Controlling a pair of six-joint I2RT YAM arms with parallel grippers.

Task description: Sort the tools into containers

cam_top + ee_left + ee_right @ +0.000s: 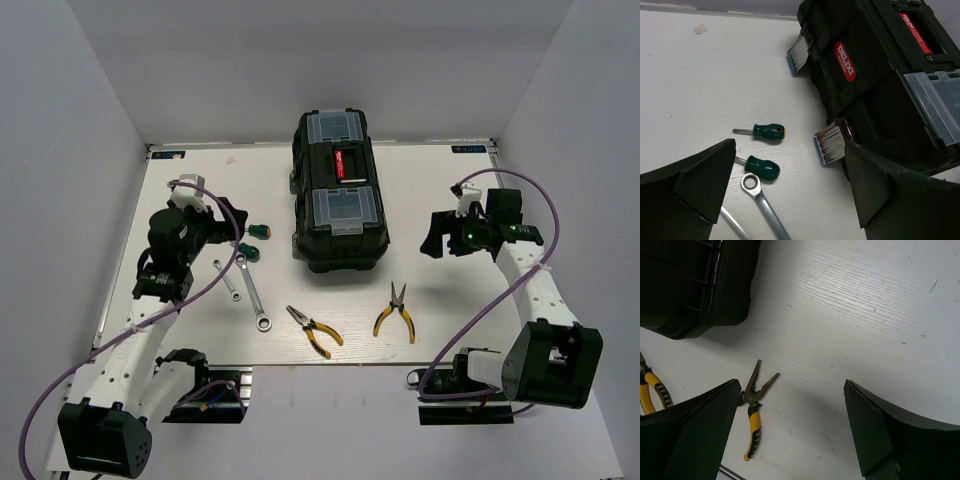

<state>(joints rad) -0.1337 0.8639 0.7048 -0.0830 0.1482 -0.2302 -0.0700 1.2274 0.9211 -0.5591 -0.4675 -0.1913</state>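
Note:
The black toolbox (340,195) stands closed at the table's middle, with clear-lidded pockets and a red mark on its handle. Two green-handled screwdrivers (262,231) (250,251) lie left of it, the long wrench (253,291) and short wrench (228,279) below them. Two yellow-handled pliers (315,330) (396,312) lie in front of the box. My left gripper (222,218) is open and empty above the screwdrivers (769,131) (762,167) and long wrench (760,197). My right gripper (440,235) is open and empty, right of the box, above bare table near one pliers (752,412).
The toolbox (880,75) fills the right of the left wrist view, its silver latches (830,145) facing my left gripper (790,145). In the right wrist view the box corner (690,285) is top left of my right gripper (791,385) and the other pliers (652,390) shows at the left edge.

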